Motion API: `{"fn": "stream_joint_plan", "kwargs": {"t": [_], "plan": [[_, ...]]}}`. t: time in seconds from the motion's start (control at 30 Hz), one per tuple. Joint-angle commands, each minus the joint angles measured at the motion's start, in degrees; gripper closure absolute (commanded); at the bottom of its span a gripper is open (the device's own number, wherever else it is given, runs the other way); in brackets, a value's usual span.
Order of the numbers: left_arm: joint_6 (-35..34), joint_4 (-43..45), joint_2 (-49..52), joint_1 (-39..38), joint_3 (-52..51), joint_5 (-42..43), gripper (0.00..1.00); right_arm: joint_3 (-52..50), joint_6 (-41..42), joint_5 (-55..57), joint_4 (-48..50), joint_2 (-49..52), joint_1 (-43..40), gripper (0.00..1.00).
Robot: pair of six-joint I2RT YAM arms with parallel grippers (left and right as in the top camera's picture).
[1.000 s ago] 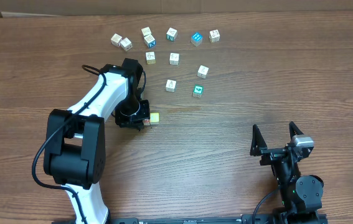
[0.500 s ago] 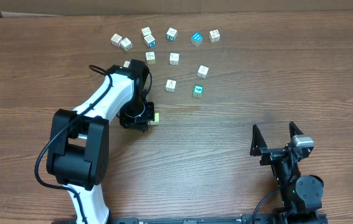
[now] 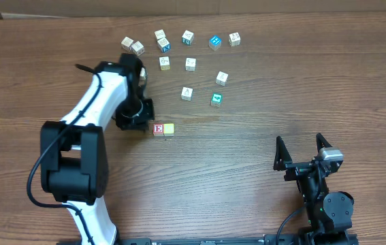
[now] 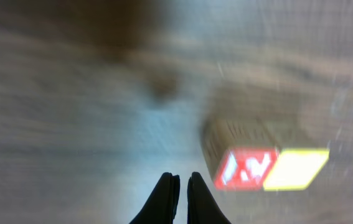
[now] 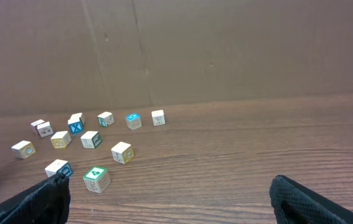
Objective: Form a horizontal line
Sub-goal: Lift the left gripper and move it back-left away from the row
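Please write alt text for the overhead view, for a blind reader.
A red-lettered block and a yellow block sit side by side on the wooden table, the left gripper close beside them. Other blocks lie scattered farther back; the right gripper rests open, far from them.

The wooden table (image 3: 247, 150) carries a red-lettered block (image 3: 158, 128), a yellow block (image 3: 169, 128) touching its right side, and scattered blocks (image 3: 188, 93) beyond it.

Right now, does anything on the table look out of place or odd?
Nothing looks damaged. The red-letter block and yellow block sit side by side; the other blocks lie scattered beyond them.
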Motion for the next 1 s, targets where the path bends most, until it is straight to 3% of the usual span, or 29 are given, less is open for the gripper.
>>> {"fn": "stream_joint_plan", "kwargs": {"t": [0.0, 0.2, 0.97], "plan": [[-3.1, 2.5, -0.7, 3.3, 1.3, -0.6, 0.96, -0.6, -0.3, 0.6, 0.2, -0.6, 0.3, 0.00], [-4.4, 3.3, -0.7, 4.7, 1.2, -0.4, 0.96, -0.6, -0.3, 0.6, 0.2, -0.6, 0.3, 0.00], [-5.8, 5.0, -0.7, -2.9, -2.5, -2.1, 0.96, -0.6, -0.2, 0.6, 0.2, -0.6, 0.3, 0.00]]}}
